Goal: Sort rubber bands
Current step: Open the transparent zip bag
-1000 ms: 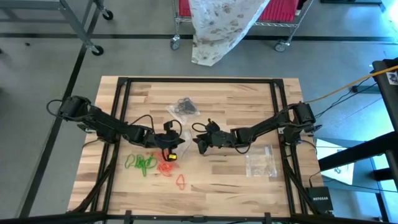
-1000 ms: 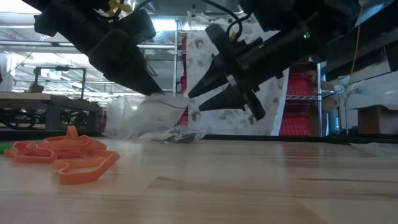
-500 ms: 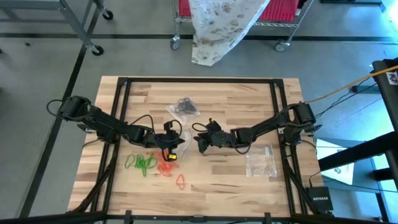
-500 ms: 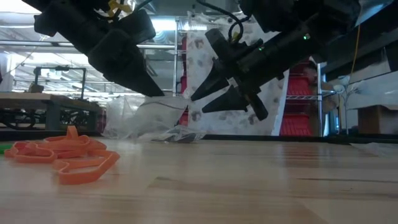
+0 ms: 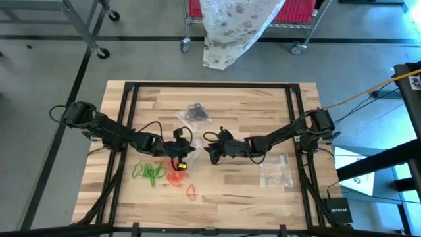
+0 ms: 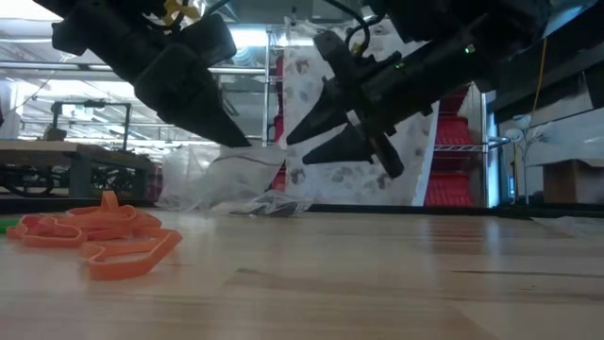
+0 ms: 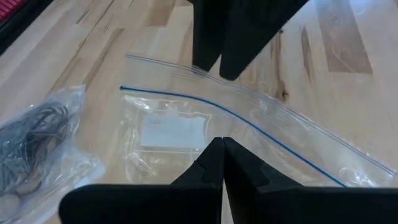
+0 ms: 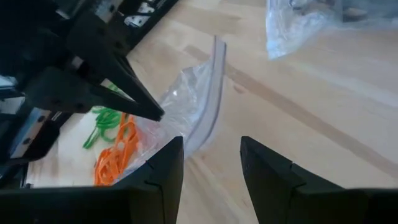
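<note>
- Table (image 5: 250, 191): wooden, both arms meeting near its middle.
- Left hand (image 5: 192, 156): fingers pressed together, pinching one edge of a clear bag (image 7: 205, 124); bag mouth lifted, facing the right arm.
- Right hand (image 5: 209, 152): fingers spread, poised just beside the bag's open rim, holding nothing.
- Second bag (image 5: 195, 113), farther back, held black bands; third bag (image 5: 276, 172) lay by the right arm.
- Rubber bands: green bunch (image 5: 149, 173) and orange-red bunch (image 5: 177, 176) lay loose near the left arm, long axes mixed, no common direction.
- Judged: black apparently sorted; green and orange-red not yet bagged.
</note>
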Available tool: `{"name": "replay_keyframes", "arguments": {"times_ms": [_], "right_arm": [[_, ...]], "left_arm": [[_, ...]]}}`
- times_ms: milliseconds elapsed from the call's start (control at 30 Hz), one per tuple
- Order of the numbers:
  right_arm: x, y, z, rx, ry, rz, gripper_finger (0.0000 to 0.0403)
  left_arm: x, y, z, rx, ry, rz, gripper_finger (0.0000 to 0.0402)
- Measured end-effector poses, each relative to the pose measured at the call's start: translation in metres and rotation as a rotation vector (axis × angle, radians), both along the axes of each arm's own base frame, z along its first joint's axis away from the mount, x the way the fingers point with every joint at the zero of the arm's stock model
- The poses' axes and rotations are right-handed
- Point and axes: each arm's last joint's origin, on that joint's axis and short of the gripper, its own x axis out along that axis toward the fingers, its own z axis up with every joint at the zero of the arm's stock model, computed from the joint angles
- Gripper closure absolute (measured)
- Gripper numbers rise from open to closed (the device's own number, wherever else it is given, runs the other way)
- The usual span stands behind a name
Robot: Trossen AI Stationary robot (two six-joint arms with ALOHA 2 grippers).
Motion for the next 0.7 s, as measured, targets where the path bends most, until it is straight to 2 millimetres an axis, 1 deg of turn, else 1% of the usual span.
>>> {"name": "replay_keyframes", "arguments": {"times_ms": [233,700], "right_arm": [[0.0003,0.0002,0.0002,0.004,-0.004,0.011,0.0252],[-0.0023,-0.0038,-0.0043,0.025,0.037,-0.060,0.0252]], "left_arm": [[0.0007,-0.0002,0.0008,0.000,-0.011,-0.002,0.0402],[0.0007,-0.0003,0.0008,0.010,-0.007,-0.009,0.0401]]}}
